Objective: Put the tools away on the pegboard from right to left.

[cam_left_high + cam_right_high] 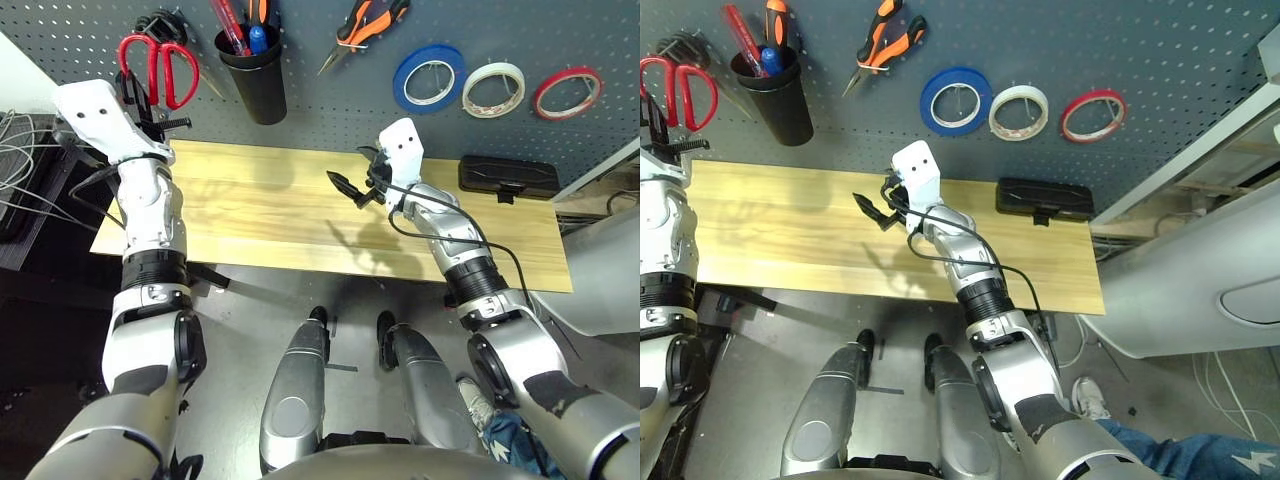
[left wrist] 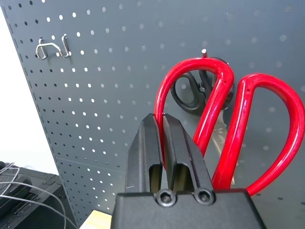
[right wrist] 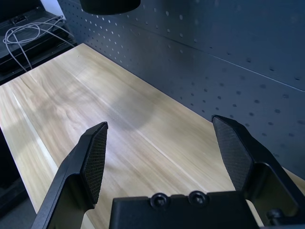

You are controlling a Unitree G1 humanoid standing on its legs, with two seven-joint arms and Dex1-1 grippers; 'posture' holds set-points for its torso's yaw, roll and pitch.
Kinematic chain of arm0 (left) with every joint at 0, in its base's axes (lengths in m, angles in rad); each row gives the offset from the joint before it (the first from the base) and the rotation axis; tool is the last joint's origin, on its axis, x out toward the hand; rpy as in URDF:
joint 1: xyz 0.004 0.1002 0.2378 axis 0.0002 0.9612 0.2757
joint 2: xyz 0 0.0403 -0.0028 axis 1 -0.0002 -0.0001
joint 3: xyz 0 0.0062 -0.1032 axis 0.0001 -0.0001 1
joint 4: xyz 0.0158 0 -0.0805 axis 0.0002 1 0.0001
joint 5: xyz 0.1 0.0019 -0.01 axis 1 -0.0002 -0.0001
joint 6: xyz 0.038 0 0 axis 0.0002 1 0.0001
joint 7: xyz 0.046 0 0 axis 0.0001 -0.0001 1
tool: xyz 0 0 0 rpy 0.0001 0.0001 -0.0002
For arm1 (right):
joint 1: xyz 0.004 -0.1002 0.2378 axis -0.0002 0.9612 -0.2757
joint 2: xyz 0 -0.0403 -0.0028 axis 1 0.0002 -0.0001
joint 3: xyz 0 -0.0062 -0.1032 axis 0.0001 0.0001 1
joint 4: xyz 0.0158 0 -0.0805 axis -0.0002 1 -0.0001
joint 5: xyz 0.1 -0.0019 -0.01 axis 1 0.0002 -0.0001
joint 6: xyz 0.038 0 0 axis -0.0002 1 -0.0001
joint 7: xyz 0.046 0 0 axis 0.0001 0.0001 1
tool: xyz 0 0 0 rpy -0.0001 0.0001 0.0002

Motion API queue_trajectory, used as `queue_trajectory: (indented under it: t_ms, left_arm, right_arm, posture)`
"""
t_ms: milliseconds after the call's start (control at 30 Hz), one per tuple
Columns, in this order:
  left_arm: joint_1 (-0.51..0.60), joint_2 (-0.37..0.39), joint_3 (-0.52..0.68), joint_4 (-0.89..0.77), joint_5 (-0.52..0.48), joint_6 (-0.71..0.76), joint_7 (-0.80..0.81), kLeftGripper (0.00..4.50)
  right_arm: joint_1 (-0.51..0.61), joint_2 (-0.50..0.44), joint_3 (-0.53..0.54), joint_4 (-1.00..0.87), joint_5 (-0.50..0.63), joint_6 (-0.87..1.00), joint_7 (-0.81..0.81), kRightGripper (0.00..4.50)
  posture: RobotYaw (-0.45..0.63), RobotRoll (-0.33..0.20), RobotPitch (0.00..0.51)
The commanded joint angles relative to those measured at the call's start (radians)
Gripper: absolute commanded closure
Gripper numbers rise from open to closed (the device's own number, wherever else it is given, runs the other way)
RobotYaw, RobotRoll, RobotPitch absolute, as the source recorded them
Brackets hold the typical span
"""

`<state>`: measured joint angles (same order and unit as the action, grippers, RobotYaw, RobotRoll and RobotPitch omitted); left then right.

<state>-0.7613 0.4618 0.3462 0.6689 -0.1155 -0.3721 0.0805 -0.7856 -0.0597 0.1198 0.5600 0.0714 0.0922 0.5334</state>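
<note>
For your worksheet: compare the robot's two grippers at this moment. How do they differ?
The left gripper is shut on a red-handled scissors loop, raised against the pegboard; the right gripper is open, empty, hanging over the wooden table. Both have two black fingers.

The right gripper [image 3: 162, 148] holds its black fingers wide apart above the pale wooden table [image 3: 71, 105], facing the pegboard [image 3: 228, 43].

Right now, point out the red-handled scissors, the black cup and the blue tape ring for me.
red-handled scissors [image 2: 267, 129], left wrist view, on a red handle loop.
black cup [image 1: 257, 85], left eye view, on its outer wall.
blue tape ring [image 1: 408, 70], left eye view, on the blue band.
</note>
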Motion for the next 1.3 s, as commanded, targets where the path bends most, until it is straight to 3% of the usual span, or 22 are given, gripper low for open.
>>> queue_trajectory:
  t_ms: [33, 800, 1300]
  left_arm:
    - [-0.002, 0.013, 0.002, 0.012, 0.006, -0.020, -0.004, 4.49]
    - [0.022, 0.005, -0.003, -0.039, 0.008, -0.029, 0.008, 4.49]
    - [-0.143, 0.030, -0.035, 0.209, 0.017, -0.070, -0.063, 4.49]
  right_arm:
    - [0.008, 0.001, 0.000, 0.015, -0.003, -0.008, 0.004, 0.00]
    - [0.010, -0.004, 0.007, 0.026, -0.008, -0.010, 0.007, 0.00]
    - [0.016, -0.014, 0.004, 0.015, -0.008, -0.006, 0.002, 0.00]
  posture:
    - [0.11, 0.000, 0.268]
    - [0.11, 0.000, 0.275]
    - [0.08, 0.000, 0.273]
